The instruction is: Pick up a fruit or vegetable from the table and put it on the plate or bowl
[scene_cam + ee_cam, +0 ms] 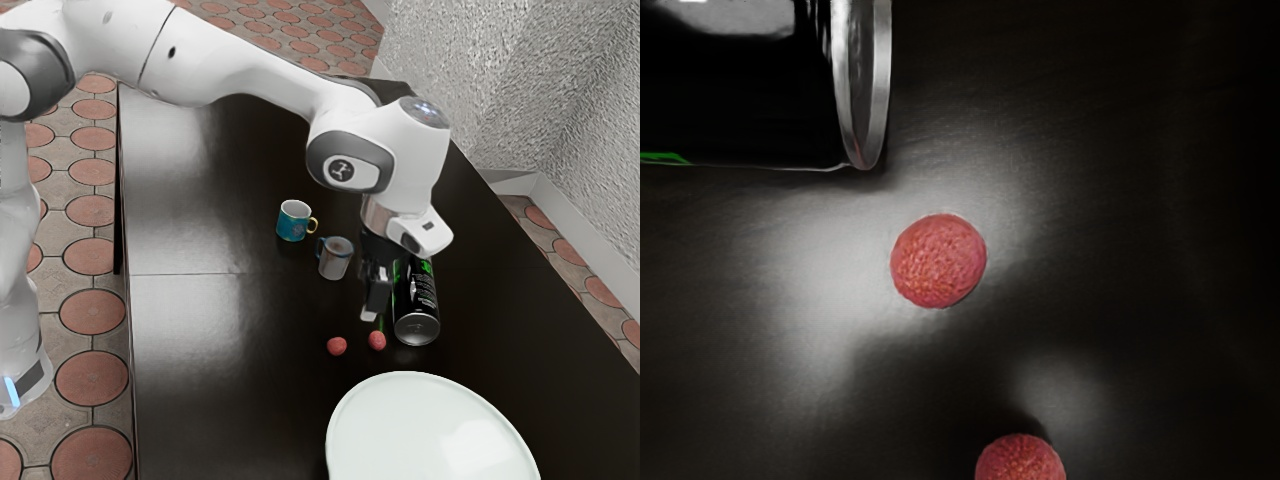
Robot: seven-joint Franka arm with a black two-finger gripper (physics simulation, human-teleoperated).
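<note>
gripper hangs low over the dark table, just above the first lychee; can't tell whether it's spread or pressed together: its black body blends into the black can right behind it in the exterior view; it carries nothing I can see.

first lychee sits bare on the tabletop in the wrist view, roughly centred under the hand, with table showing all round it; second lychee lies just beside it, toward the exterior view's left, the two apart; in the wrist view the second lychee is cut by the frame edge, only its upper part visible.

can looks to be lying on its side, silver end rim close to the first lychee but not touching; green print on it, unreadable; part of its body is hidden behind the hand in the exterior view.

white plate lies near both lychees, toward the camera, bare; its lower edge is cut off by the frame.

teal mug and grey mug stand further back on the table, near each other, apart from the fruit.
</note>
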